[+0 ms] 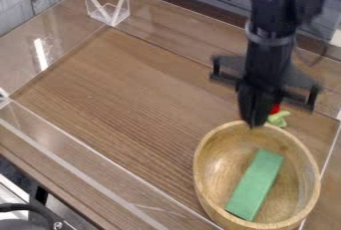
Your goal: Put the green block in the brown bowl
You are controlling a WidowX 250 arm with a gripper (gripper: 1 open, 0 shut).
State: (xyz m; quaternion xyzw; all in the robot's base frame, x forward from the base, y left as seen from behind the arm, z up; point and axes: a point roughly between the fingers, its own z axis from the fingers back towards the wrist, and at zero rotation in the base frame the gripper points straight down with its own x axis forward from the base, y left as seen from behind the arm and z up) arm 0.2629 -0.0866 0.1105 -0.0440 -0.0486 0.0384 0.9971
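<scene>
A wood-grain tabletop (127, 85) in a warm mid-brown fills most of the view, its grain running from the far left towards the near right, and it is fenced by low clear acrylic walls (54, 50) that catch pale reflections along the left side and the near edge. At the far left, beyond the wall, stands a small clear triangular stand (107, 8). The brown bowl (210, 182) sits at the near right of the table — a wide, shallow round of light tan wood with a thick rim and visible grain. Inside it lies the green block (256, 185), a flat, elongated rectangle of matte light green, resting on the bowl's floor right of centre, with its long side running from the near edge up towards the far right. It lies free, with nothing touching it. The black arm comes down from the top right, and its gripper (261, 110) points straight down above the far rim of the bowl, well clear of the block; the fingers are drawn together into one narrow dark tip and hold nothing. Just right of that tip, beyond the bowl's far rim, a small red and green object (277, 116) shows — too small and blurred to identify.
</scene>
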